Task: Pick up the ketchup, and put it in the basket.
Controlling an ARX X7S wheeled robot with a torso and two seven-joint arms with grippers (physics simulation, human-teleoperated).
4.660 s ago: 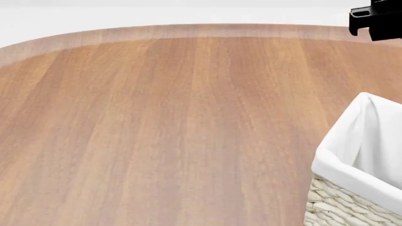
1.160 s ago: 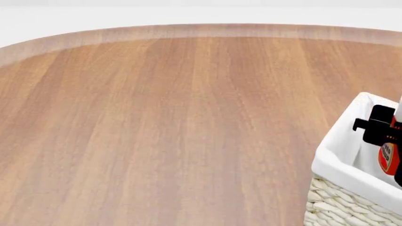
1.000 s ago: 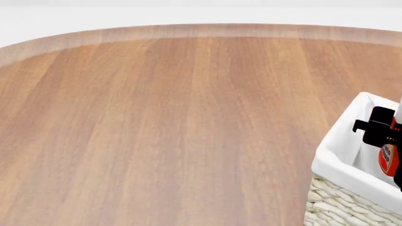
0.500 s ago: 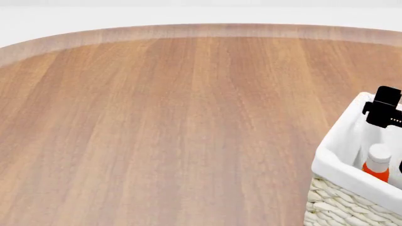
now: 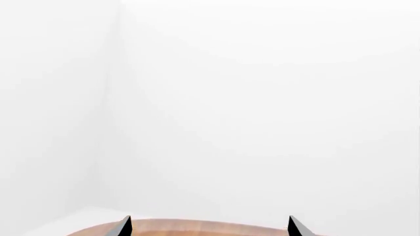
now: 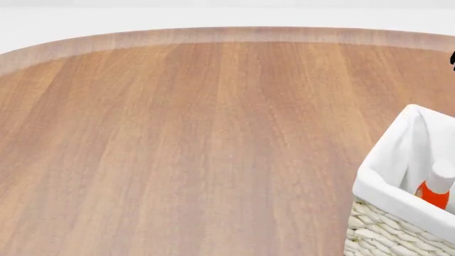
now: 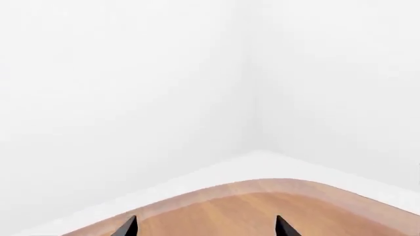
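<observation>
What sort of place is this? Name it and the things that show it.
Probably a bare simulated test room, not a real home: a round-edged wooden table, plain white walls meeting in a corner, and only a lined wicker basket holding the ketchup.

Orange-red ketchup (image 6: 433,192), white cap up, tilted, inside white-lined wicker basket (image 6: 387,188)

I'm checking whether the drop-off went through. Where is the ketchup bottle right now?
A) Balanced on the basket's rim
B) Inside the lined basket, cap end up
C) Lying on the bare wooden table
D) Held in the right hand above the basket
B: in the head view the ketchup sits inside the basket, below its cloth rim, white cap uppermost, with no hand on it.
</observation>
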